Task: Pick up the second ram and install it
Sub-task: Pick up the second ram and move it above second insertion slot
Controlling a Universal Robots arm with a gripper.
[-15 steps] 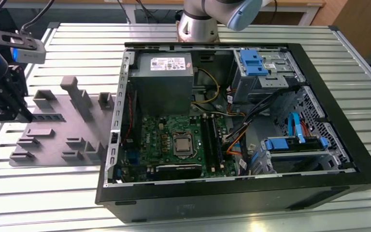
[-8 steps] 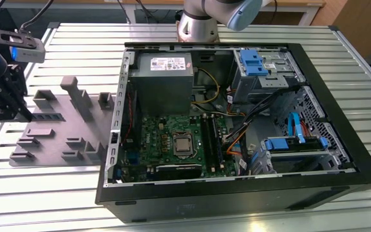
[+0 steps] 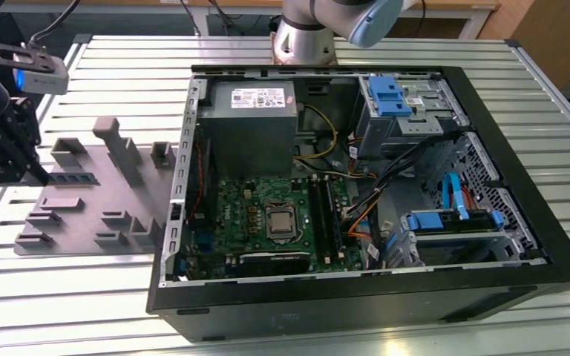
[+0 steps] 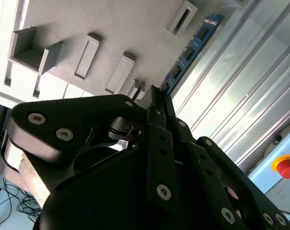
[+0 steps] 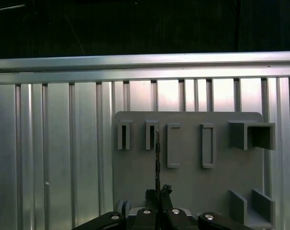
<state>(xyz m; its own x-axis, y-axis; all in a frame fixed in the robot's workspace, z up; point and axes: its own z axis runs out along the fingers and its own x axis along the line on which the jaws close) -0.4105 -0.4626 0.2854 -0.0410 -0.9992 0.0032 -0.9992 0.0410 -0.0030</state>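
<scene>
Over the gray tray [image 4: 111,28], jaws of the gripper [image 4: 154,93] pinched the second ram [image 4: 188,52], its black chips facing the second wrist view, its thin edge the first wrist view.

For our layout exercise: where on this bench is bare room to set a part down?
Bare table: between the gray tray and the near edge, and between tray and far edge. Crowded: the tray, where the gripper holds the second ram, and the computer case.
</scene>
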